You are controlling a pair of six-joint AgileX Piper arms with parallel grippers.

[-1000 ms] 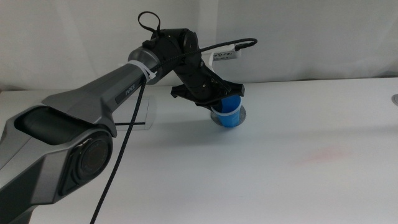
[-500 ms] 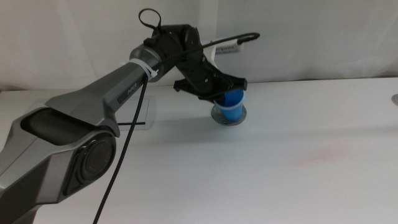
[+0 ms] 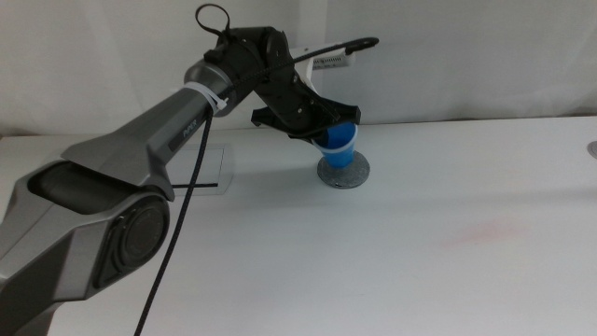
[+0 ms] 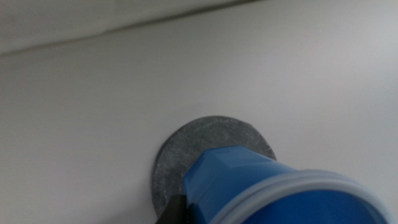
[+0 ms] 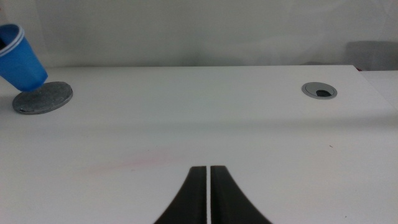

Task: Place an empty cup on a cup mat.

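1. Left gripper (image 3: 328, 126) has its jaws clamped on the cup (image 3: 338, 147), which is tilted
2. Cup's base sits over the cup mat (image 3: 343, 172); can't see inside it
3. Right gripper (image 5: 208, 196) low over the table (image 3: 448, 271), jaws closed, well apart

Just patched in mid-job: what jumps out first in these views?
The bright blue cup stands out against the white table, tilted, its base over the round grey cup mat. The left tool holds its rim from the picture's left. The right tool waits with jaws together, far from the mat.
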